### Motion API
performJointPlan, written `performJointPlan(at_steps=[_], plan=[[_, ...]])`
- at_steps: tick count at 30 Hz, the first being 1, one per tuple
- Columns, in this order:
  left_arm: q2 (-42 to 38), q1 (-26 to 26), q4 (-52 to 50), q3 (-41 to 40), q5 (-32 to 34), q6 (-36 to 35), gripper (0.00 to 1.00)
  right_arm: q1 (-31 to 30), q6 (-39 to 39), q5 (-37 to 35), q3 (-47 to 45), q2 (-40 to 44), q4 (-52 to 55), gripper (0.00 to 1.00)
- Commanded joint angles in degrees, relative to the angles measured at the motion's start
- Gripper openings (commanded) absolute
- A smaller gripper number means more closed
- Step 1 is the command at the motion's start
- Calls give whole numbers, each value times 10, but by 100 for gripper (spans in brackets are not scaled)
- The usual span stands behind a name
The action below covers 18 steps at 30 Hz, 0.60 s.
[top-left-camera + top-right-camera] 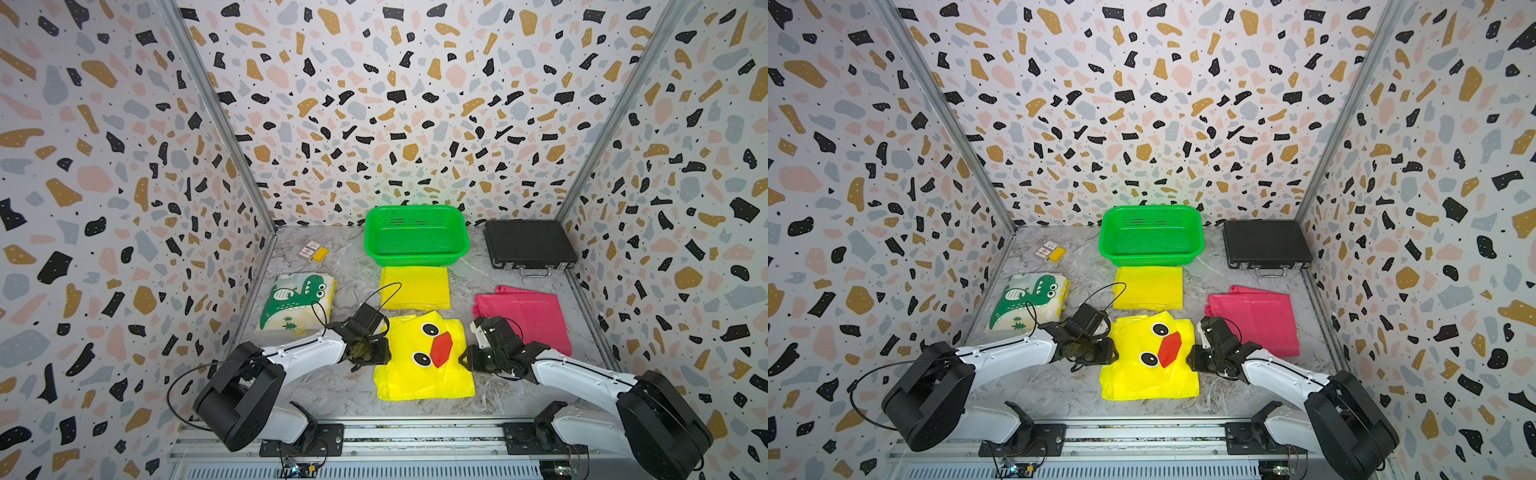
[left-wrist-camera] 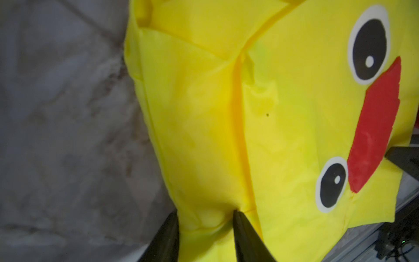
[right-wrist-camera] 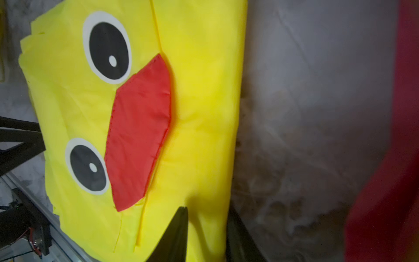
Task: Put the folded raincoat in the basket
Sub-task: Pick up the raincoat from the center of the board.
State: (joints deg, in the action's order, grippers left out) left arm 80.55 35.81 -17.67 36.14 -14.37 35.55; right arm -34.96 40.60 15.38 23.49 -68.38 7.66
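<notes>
The folded raincoat (image 1: 424, 374) (image 1: 1150, 374), yellow with a duck face, lies flat on the marble tabletop at the front centre. My left gripper (image 1: 376, 353) (image 1: 1111, 353) is at its left edge. In the left wrist view the gripper (image 2: 205, 212) pinches a bunched fold of the raincoat (image 2: 226, 113). My right gripper (image 1: 463, 357) (image 1: 1190, 357) is at the right edge. In the right wrist view that gripper (image 3: 206, 208) is shut on the raincoat's (image 3: 199, 113) border. The green basket (image 1: 415, 259) (image 1: 1150, 259) stands empty at the back centre.
A plain yellow folded raincoat (image 1: 415, 289) lies between the duck one and the basket. A pink one (image 1: 525, 316) lies to the right and a dinosaur-print one (image 1: 297, 301) to the left. A black briefcase (image 1: 528, 243) sits back right, small cards (image 1: 311, 251) back left. Patterned walls enclose three sides.
</notes>
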Motion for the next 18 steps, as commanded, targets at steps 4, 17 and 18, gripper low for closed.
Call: performJointPlan(at_steps=[4,17,18], plan=[[1,8,1,5,2,5,10,-7,-13,-7,15,2,38,12],[-36,13,-64,32,28,-4,0,-8,-28,-18,44,45,93,0],[-39,13,-70,35,29,-4,0,-8,-28,-19,45,52,98,0]])
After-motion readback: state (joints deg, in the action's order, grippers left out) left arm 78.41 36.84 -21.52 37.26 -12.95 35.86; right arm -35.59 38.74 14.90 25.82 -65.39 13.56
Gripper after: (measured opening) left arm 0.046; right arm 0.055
